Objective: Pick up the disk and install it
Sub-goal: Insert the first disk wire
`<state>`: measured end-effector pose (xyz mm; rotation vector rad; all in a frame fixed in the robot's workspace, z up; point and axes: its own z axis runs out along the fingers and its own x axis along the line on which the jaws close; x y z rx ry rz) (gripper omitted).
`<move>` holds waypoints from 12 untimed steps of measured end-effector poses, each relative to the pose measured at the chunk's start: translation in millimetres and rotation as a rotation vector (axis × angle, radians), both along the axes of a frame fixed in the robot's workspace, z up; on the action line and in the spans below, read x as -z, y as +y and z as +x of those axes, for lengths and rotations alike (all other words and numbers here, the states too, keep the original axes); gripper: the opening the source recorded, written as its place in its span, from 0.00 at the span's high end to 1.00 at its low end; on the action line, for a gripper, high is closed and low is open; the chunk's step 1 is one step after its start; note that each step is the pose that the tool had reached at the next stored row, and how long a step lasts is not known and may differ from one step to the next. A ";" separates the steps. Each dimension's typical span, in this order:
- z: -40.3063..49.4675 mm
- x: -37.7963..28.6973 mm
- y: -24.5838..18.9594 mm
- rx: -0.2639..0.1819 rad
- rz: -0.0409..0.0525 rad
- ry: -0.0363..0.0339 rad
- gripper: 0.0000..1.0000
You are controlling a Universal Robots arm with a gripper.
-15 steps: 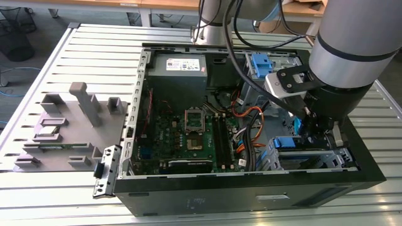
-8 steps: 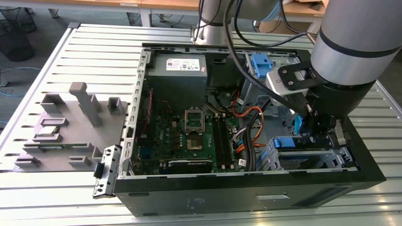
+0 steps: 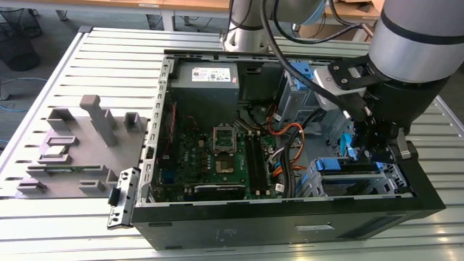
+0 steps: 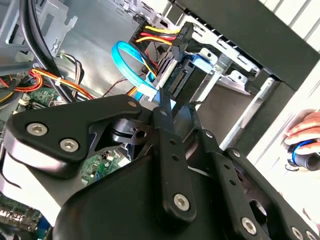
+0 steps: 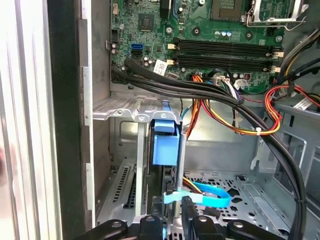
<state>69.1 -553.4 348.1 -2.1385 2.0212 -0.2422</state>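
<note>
The disk (image 5: pixel 165 145) stands on edge in the metal drive cage (image 3: pixel 362 182) at the front corner of the open computer case, on the exterior view's right. Its blue carrier frame (image 3: pixel 346 165) shows at the top of the cage. In the second wrist view the disk's connector end (image 4: pixel 186 75) sits just past my fingertips. My gripper (image 3: pixel 370 155) hangs straight over the cage, and its fingers (image 4: pixel 164 112) are part open beside the disk's end. A light blue flat cable (image 5: pixel 212 193) loops right beside the fingers.
Thick black cables (image 5: pixel 200 92) and orange-yellow wire bundles (image 5: pixel 235 120) cross between the motherboard (image 3: pixel 217 157) and the cage. The grey power-supply box (image 3: pixel 210 76) sits at the case's back. A grey fixture (image 3: pixel 80 147) lies on the slatted table. A person's hand (image 4: pixel 306 131) rests outside the case.
</note>
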 end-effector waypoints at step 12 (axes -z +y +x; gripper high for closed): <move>0.0 -21.6 0.0 0.000 0.0003 -0.0001 0.70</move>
